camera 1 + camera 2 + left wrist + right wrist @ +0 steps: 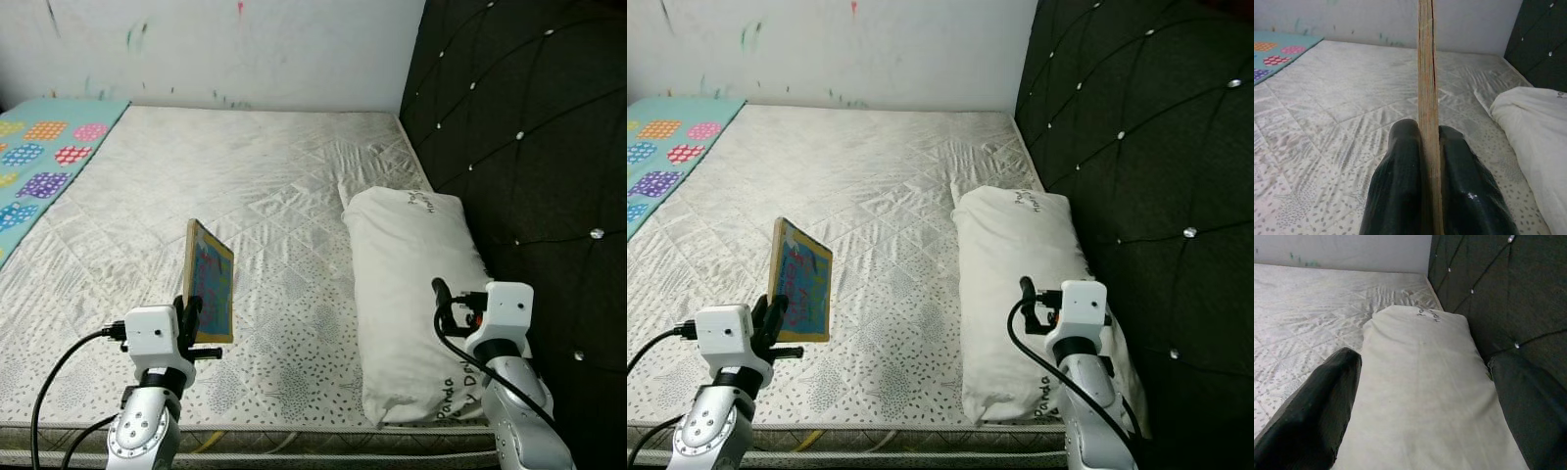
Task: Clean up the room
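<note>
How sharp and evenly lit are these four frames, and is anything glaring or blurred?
Both eye views: sharp, even light, no motion blur. Left wrist view: soft close up, glare on the left pincer's fingers clamping the book. Right wrist view: near finger dark and soft; pillow evenly lit.

Bare mattress (255, 186) lies open ahead and to the left, while a white pillow (416, 294) against the dark headboard (529, 127) blocks the right side.

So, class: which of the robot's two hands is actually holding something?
The left hand: its fingers are shut on the upright book. The right hand is open and empty, above the white pillow.
</note>
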Controlling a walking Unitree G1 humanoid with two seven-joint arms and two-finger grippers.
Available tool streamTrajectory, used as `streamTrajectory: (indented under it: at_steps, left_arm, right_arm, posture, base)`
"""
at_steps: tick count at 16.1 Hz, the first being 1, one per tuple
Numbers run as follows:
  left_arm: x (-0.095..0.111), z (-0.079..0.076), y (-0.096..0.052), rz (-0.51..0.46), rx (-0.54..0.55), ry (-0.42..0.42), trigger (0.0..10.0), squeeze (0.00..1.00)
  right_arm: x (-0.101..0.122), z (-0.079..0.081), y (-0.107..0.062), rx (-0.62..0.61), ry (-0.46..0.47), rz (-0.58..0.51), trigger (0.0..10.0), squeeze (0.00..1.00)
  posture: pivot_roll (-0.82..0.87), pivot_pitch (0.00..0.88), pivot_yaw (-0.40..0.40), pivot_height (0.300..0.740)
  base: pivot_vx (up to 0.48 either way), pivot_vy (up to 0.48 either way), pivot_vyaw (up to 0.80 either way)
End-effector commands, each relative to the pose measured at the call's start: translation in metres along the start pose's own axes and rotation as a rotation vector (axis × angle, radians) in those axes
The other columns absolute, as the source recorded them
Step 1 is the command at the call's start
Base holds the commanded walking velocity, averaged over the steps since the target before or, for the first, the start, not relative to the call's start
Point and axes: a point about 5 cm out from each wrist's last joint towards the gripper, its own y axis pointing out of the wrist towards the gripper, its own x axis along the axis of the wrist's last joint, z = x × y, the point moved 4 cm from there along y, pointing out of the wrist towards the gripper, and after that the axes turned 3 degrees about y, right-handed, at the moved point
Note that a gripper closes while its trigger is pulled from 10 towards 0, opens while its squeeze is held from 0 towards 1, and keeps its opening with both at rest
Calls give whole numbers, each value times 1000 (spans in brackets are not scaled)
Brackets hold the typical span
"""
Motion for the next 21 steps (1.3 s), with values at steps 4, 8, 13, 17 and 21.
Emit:
streamTrajectory:
  at_steps: [4,8,13,17,21]
  left_arm:
    - [13,0,3,-47,-1,19,10000,0]
    - [12,-4,2,-41,-9,19,10000,0]
    - [14,-3,3,-45,-2,18,10000,0]
    - [13,-3,2,-39,-1,12,10000,0]
    - [14,-4,4,-42,-7,14,10000,0]
  right_arm:
    - [5,2,4,7,19,-16,10000,0]
    - [6,3,3,15,26,-15,10000,0]
    - [9,7,6,34,57,-13,10000,0]
    - [9,12,8,49,66,-12,10000,0]
    - [11,13,10,53,65,-17,10000,0]
  posture:
    - [-91,0,-14,740]
    - [-98,0,-16,740]
    - [-96,0,-20,740]
    - [-83,0,-25,740]
    - [-86,0,-21,740]
  base:
    - [0,0,0]
    - [0,0,0]
    - [0,0,0]
    - [0,0,0]
    - [0,0,0]
